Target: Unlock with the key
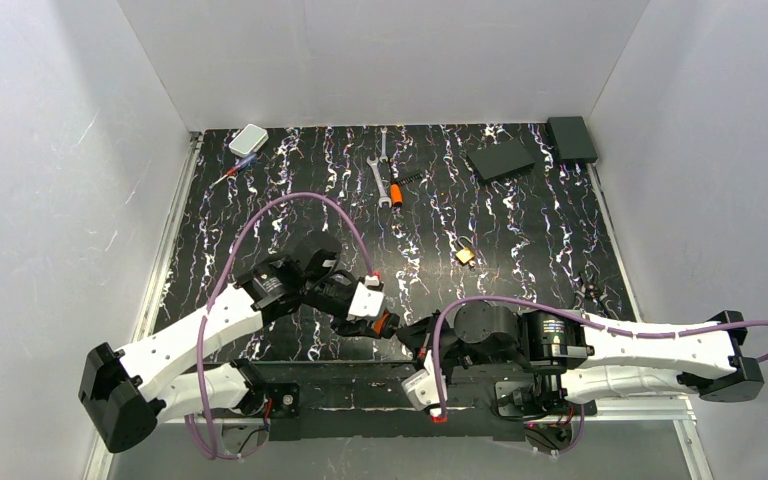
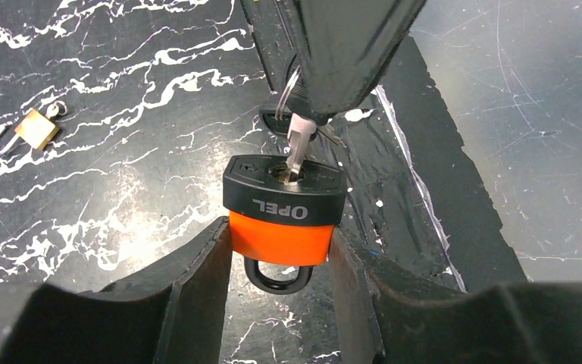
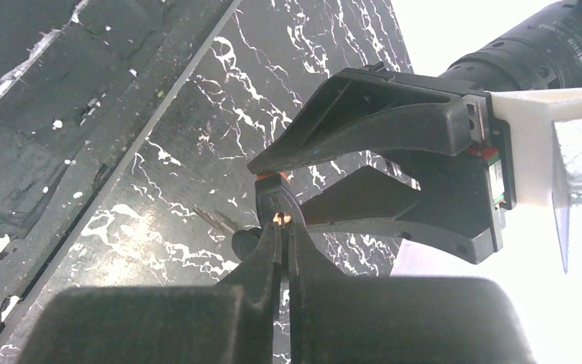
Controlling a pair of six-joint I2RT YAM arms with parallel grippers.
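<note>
Clamping the orange padlock (image 2: 284, 199) in the left gripper (image 2: 280, 254), lower centre; pinching the key (image 2: 297, 141) tight in the right gripper (image 3: 283, 231), with its tip poked into the keyhole (image 2: 286, 174).

In the left wrist view the right pincer (image 2: 312, 112) is covering the dark head of the key (image 2: 297, 140). Its own upper part is running off the top edge, and the blade's tip is sitting out of sight inside the orange padlock (image 2: 284, 189). The left pincer (image 2: 280, 231) is hiding the padlock's sides but not its shackle. In the right wrist view the closed fingers are blocking nearly all of the key, only a sliver of padlock is showing, and the right-hand area is washing out to white. From above, the key is appearing too small to make out, and a small dark object (image 1: 590, 290) near the right edge of the desk (image 1: 540, 250) is looking too tiny to identify.
</note>
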